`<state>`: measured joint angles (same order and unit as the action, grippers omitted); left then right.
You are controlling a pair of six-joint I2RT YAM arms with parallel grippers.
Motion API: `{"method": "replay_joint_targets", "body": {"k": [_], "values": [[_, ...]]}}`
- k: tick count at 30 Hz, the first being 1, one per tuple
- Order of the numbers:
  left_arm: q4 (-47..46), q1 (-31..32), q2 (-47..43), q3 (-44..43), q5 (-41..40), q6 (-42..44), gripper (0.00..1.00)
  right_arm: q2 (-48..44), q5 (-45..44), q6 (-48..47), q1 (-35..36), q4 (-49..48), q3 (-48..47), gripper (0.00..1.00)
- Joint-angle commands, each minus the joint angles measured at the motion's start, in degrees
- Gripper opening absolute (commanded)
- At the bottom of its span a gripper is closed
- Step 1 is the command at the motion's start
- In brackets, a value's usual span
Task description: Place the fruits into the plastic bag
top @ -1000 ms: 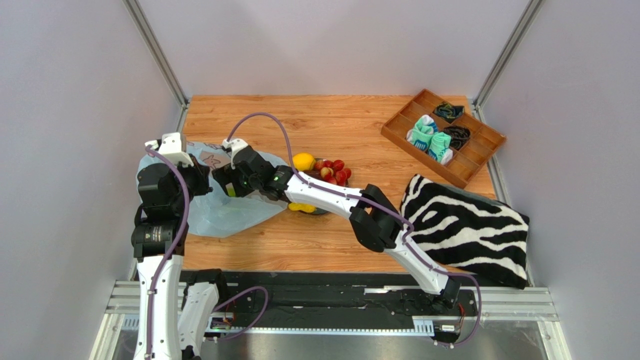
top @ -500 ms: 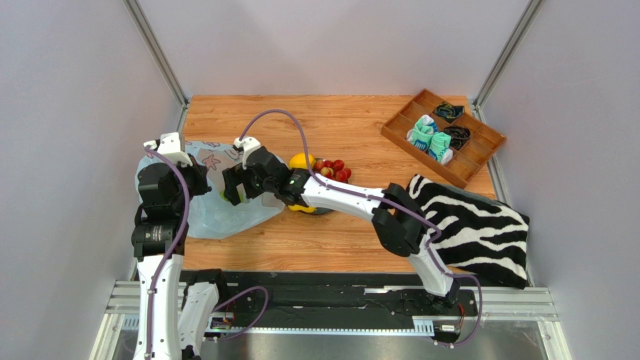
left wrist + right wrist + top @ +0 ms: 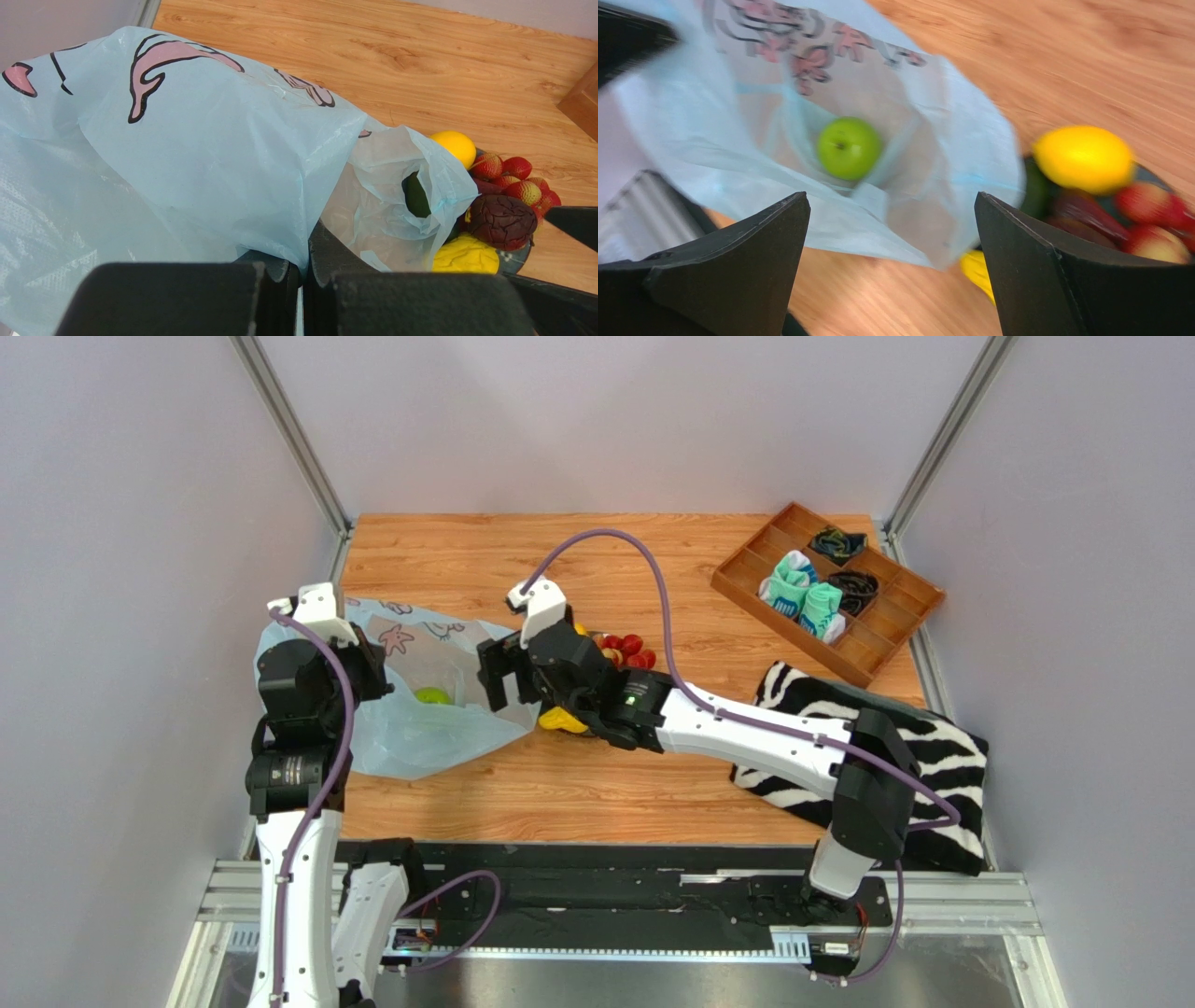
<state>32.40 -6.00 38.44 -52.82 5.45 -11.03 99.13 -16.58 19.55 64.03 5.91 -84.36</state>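
There's the green apple (image 3: 849,148) in the plastic bag (image 3: 703,133), right gripper (image 3: 891,210) wide and empty, left gripper (image 3: 302,280) pinching the bag's edge

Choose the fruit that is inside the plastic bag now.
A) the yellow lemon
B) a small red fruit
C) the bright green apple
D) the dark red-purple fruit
C: the right wrist view shows the green apple lying within the plastic bag, while the lemon lies outside it.

overhead view plus two close wrist views.
overhead looks down on the wooden table (image 3: 463,560); both wrist views share the pale blue translucent plastic bag (image 3: 196,161) and round yellow lemon (image 3: 1083,159).
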Motion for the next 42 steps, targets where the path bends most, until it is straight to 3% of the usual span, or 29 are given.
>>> {"method": "replay_joint_targets", "body": {"k": [1, 4, 13, 42], "values": [[-0.6, 0.1, -0.2, -0.4, 0.1, -0.5, 0.0, -5.0, -20.6, -3.7, 0.5, 6.3, 3.8, 0.95], [-0.8, 0.1, -0.2, -0.4, 0.3, -0.5, 0.0, -3.3, -26.9, -2.2, 0.1, 12.4, 1.9, 0.98], [-0.9, 0.1, -0.1, 0.0, 0.4, -0.6, 0.0, 2.6, -26.7, 2.3, -1.7, 24.1, -4.7, 1.0], [-1.0, 0.2, 0.3, -0.1, 1.5, -0.8, 0.0, 9.9, -19.7, -0.9, -4.1, 23.9, -6.0, 0.98]]}}
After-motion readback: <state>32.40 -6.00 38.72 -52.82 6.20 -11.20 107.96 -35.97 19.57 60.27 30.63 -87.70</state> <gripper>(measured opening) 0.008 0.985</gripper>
